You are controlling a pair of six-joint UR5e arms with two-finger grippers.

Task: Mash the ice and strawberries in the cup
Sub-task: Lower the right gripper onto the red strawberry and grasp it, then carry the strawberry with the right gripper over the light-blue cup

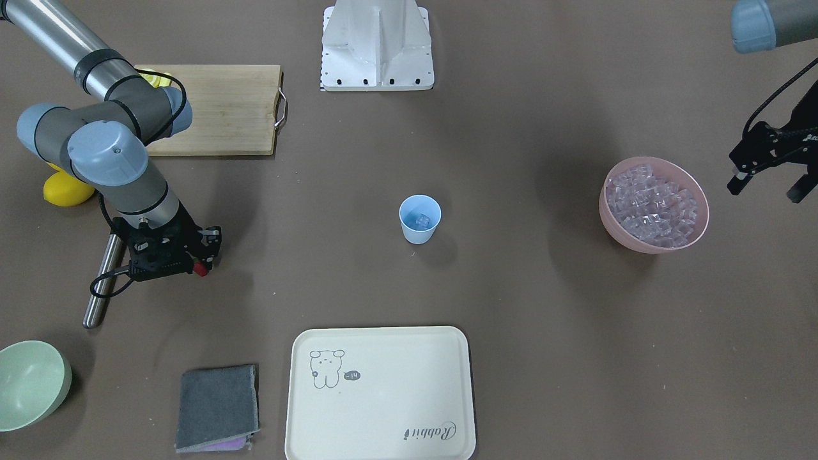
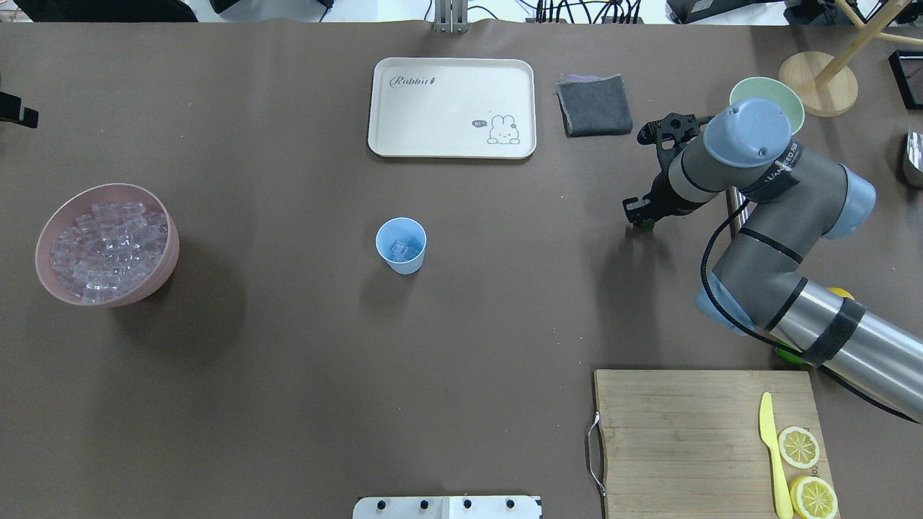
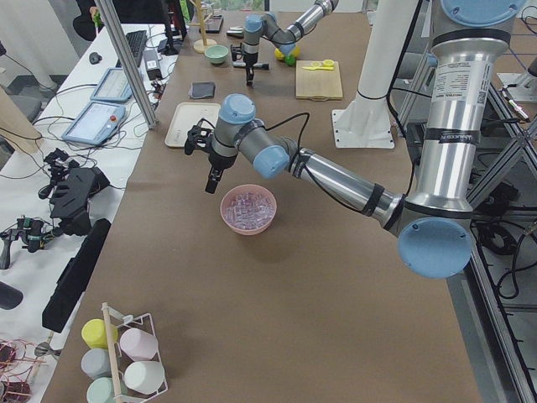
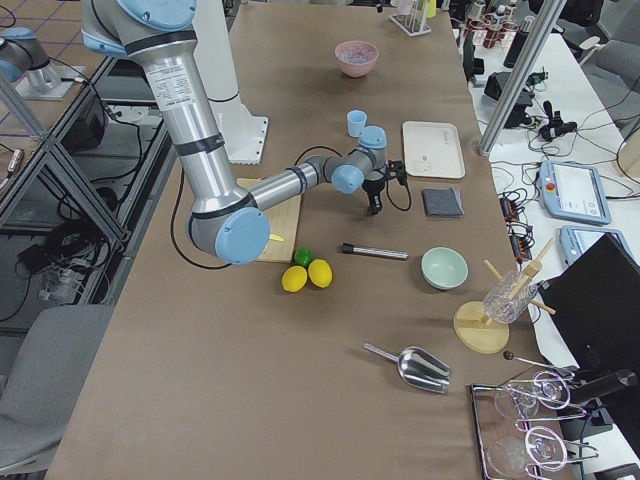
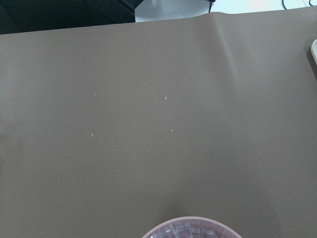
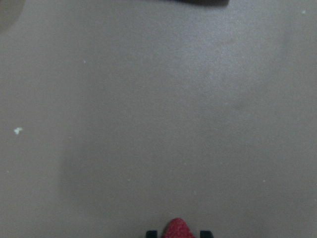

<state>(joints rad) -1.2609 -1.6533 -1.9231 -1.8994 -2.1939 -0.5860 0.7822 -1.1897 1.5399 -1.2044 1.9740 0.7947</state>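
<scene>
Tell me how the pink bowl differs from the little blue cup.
The pink bowl is wide and rounded; the blue cup is narrow and tapered. The bowl is nearly full of ice, the cup holds only a few cubes. Both stand upright on the table, each holding clear ice.

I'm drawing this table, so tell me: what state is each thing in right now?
cup: upright, a little ice inside.
pink bowl: upright, full of ice.
strawberry: pinched in right claw.
right claw: shut on strawberry.
left claw: open, holding nothing.
</scene>
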